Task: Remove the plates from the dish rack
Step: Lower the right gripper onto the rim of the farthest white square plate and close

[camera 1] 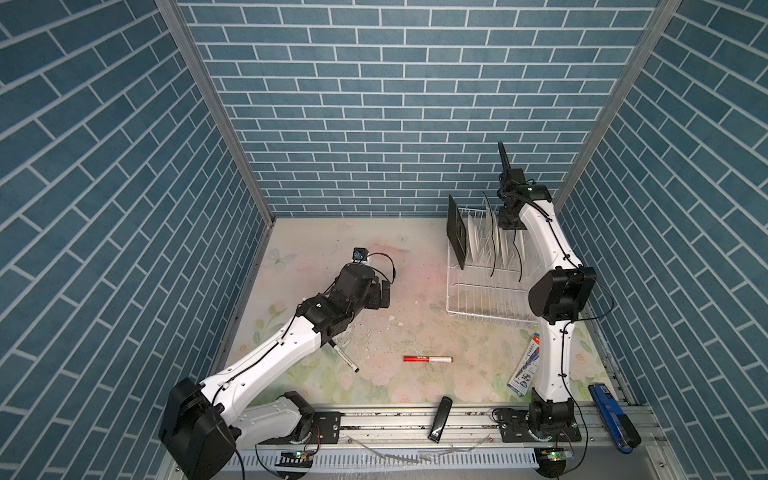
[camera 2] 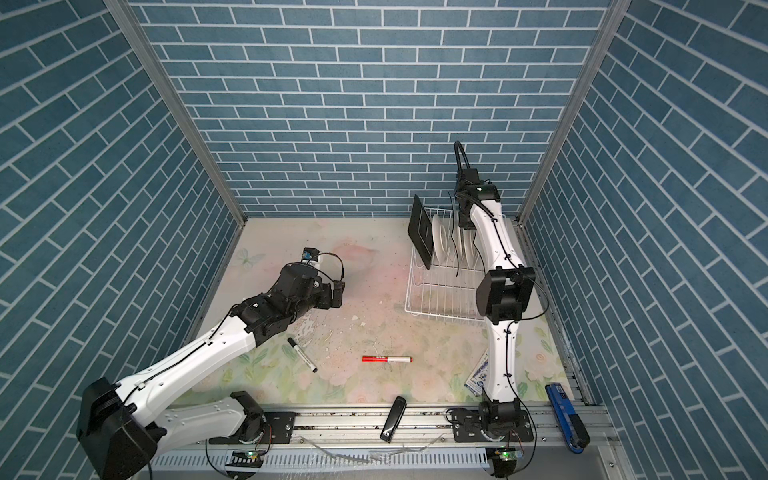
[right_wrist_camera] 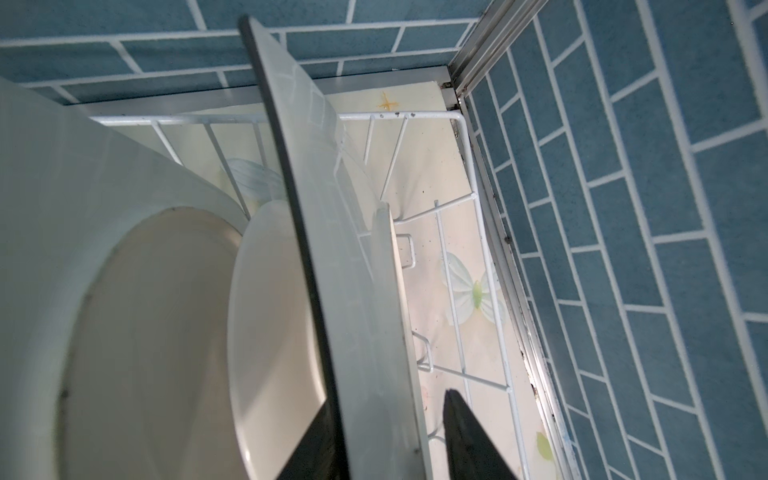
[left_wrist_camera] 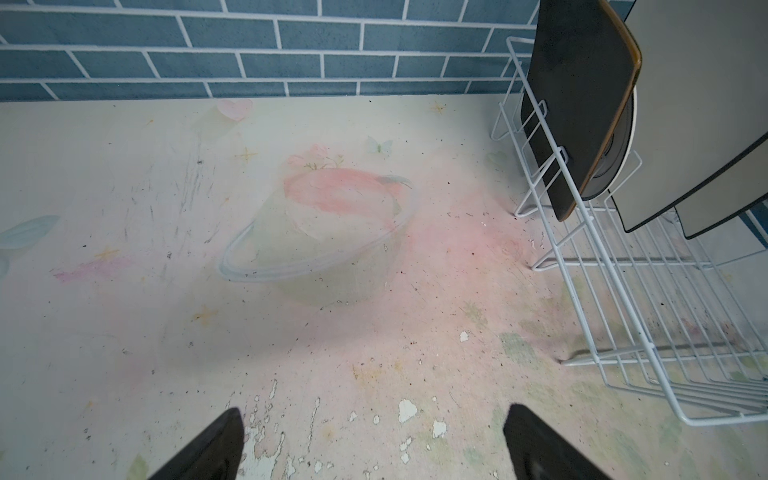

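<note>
Downward, the right gripper (right_wrist_camera: 388, 401) straddles an upright white plate (right_wrist_camera: 345, 270).

Black-rimmed white plate (right_wrist_camera: 357, 291) upright in dish rack (right_wrist_camera: 415, 114), between fingers (right_wrist_camera: 469, 440); gap at one finger; round plate (right_wrist_camera: 270, 332) beside.

Count: 1 dish rack (camera 1: 482, 295) at 2 o'clock. In it: 1 black square plate (camera 1: 457, 235), 1 round white plate (camera 1: 473, 239), 2 white square plates (left_wrist_camera: 706, 104), possibly more, since they overlap. Markers, 2: red marker (camera 2: 386, 358) at 6 o'clock, black marker (camera 2: 302, 354) at 8 o'clock.
</note>
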Robot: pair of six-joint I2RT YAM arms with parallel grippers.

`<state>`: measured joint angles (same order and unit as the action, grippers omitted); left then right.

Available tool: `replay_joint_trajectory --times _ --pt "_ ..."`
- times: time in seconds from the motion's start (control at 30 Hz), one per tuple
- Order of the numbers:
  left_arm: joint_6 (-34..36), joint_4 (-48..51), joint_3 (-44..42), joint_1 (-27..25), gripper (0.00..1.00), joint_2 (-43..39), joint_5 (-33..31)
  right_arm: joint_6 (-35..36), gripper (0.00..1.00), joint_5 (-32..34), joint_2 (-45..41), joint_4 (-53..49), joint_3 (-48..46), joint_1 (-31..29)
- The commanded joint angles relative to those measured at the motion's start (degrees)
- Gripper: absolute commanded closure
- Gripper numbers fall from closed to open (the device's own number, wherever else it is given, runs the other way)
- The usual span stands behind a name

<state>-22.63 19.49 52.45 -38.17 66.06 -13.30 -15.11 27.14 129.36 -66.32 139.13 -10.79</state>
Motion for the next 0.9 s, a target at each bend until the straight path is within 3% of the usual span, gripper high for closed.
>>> replay_joint_trajectory --times 0.0,0.87 --pt "0.7 0.4 -0.3 -0.3 0.00 -0.7 -1.2 0.6 0.61 1.2 0.8 -2.3 2.6 -0.2" --pt "0.8 -0.2 0.7 -0.3 0.00 2.3 0.7 2.3 0.84 2.6 2.1 -3.0 2.4 -0.2"
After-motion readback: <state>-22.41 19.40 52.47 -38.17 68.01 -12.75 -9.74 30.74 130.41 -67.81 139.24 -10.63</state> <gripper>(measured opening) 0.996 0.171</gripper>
